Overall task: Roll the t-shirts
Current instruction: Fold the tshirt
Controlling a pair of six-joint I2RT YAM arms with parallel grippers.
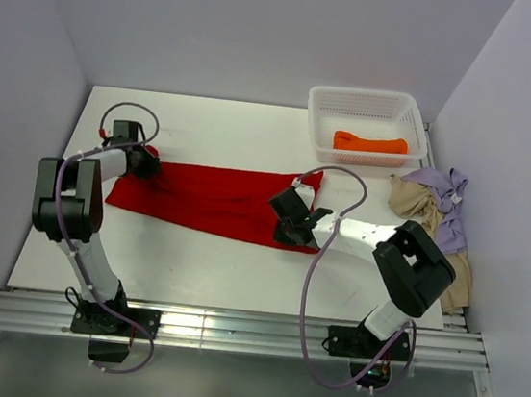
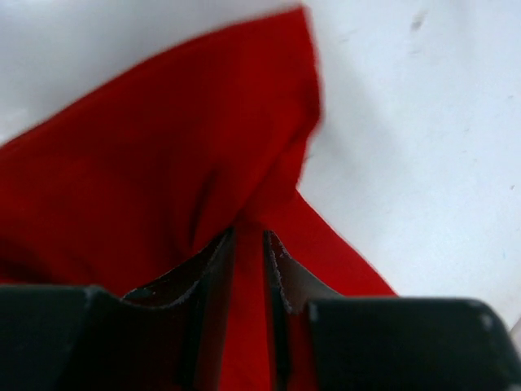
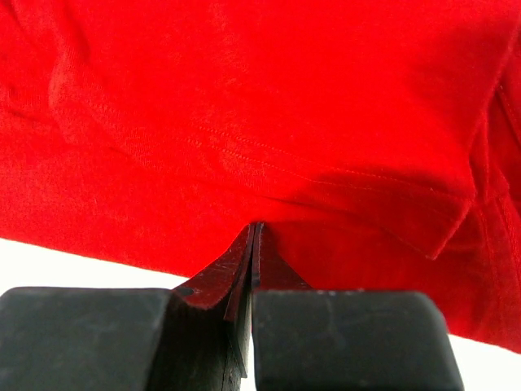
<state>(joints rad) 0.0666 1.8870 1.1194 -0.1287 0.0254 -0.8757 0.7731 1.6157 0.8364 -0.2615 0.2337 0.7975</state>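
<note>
The bright red t-shirt [image 1: 212,202] lies folded into a long band across the middle of the table. My left gripper [image 1: 146,164] is at its left end, shut on a pinch of red cloth; the left wrist view shows the fabric [image 2: 163,147] running between the jaws [image 2: 248,236]. My right gripper [image 1: 291,229] is at the band's right end, jaws [image 3: 255,228] pressed together on the shirt's near edge [image 3: 260,106]. The orange t-shirt [image 1: 369,143] lies rolled in the basket. The lilac t-shirt [image 1: 447,206] and the beige t-shirt [image 1: 420,206] lie heaped at the right.
The white mesh basket [image 1: 364,102] stands at the back right of the white table [image 1: 208,269]. Walls close in on the left, back and right. A metal rail runs along the near table edge by the arm bases.
</note>
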